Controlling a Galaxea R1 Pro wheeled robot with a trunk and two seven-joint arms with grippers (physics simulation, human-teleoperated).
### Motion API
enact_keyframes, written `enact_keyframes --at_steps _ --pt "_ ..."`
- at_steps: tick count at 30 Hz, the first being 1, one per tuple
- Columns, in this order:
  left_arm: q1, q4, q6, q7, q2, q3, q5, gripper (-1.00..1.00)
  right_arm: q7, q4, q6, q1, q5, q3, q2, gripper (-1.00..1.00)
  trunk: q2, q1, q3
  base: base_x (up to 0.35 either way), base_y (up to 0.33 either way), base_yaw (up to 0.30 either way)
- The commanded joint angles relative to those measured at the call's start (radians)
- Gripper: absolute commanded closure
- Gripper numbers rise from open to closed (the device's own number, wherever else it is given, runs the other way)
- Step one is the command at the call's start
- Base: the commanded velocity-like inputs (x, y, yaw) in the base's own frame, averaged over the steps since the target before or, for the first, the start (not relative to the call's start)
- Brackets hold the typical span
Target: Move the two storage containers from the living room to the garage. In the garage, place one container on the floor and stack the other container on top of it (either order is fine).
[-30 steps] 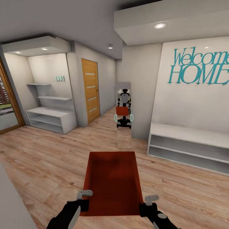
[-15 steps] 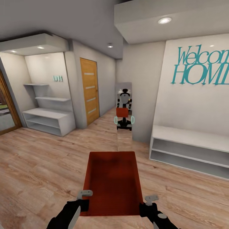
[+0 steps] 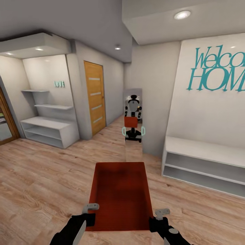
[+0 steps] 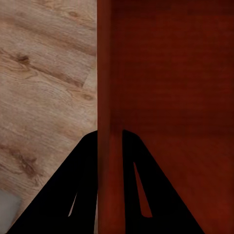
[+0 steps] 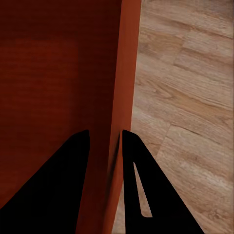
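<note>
container (image 3: 120, 197): we carry one rust-red open-top box in front of us, above the wood plank floor (image 3: 44, 177), its long side running away from us between our two grippers.
left gripper (image 3: 89, 212): we see it closed down on the container's left wall at the near end; in the left wrist view the two dark fingers (image 4: 73, 190) straddle that wall (image 4: 111, 146), one outside over the planks, one inside the box.
right gripper (image 3: 160, 216): clamped the same way on the right wall near the near corner; in the right wrist view one finger (image 5: 53, 190) sits inside the box and the other outside, the wall (image 5: 119, 97) pinched between them.
inside of box: plain red bottom, nothing in it that we can see.
ahead of fingers: a narrow mirror (image 3: 133, 126) past the far end of the box reflects our robot with a red box.
left of fingers: a honey-coloured door (image 3: 94, 97) and white shelves (image 3: 47, 126).
right of fingers: a white bench (image 3: 204, 163) under teal lettering (image 3: 217, 69).
</note>
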Motion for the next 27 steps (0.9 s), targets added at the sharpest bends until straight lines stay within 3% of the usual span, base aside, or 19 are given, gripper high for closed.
enact_keyframes --at_steps 1,27 --pt "-0.001 -0.003 0.007 0.005 -0.003 0.019 -0.018 1.0 0.0 0.002 -0.004 0.001 0.003 0.028 0.0 1.0 -0.001 0.001 0.0 0.326 0.0 0.0" --pt "-0.001 -0.003 0.007 0.005 -0.001 0.02 -0.018 1.0 0.0 0.002 -0.004 0.001 0.003 0.028 0.0 1.0 -0.001 0.001 0.0 0.326 0.07 0.0"
